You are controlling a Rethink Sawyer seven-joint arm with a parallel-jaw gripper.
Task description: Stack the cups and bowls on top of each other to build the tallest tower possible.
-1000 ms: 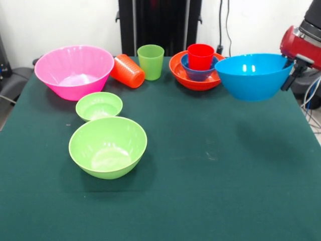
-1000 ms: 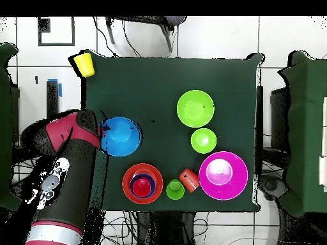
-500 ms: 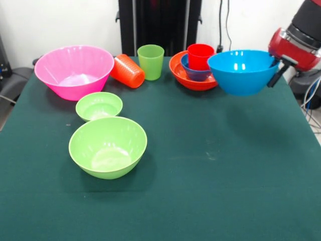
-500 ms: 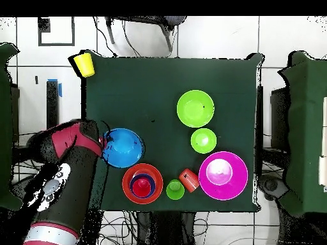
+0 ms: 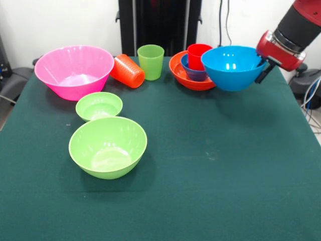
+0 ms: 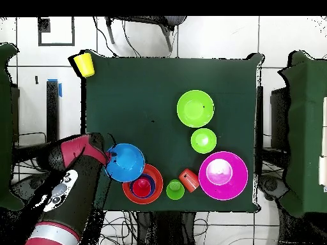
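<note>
The gripper point(image 5: 262, 68) is clamped on the rim of the large blue bowl point(image 5: 233, 67), which hangs upright off the green table point(image 5: 210, 175), its shadow on the cloth below; held by one edge this way, its open mouth stays up and its base is free to settle onto something. Just beside the bowl's far side from the gripper is the tower point(image 5: 196, 70) so far: a wide orange bowl point(image 5: 181, 74) as base, a small dark blue bowl point(image 5: 193, 73) in it, a red cup point(image 5: 198, 55) on top. In the overhead view the blue bowl overlaps the orange rim, but it looks bound for the table beside that stack. Further off stand the light green cup point(image 5: 151, 62), the toppled orange cup point(image 5: 127, 71), then the small green bowl point(image 5: 99, 106), large green bowl point(image 5: 108, 146) and pink bowl point(image 5: 74, 71). A yellow cup point(image 6: 83, 64) sits well apart, off the table's corner.
</note>
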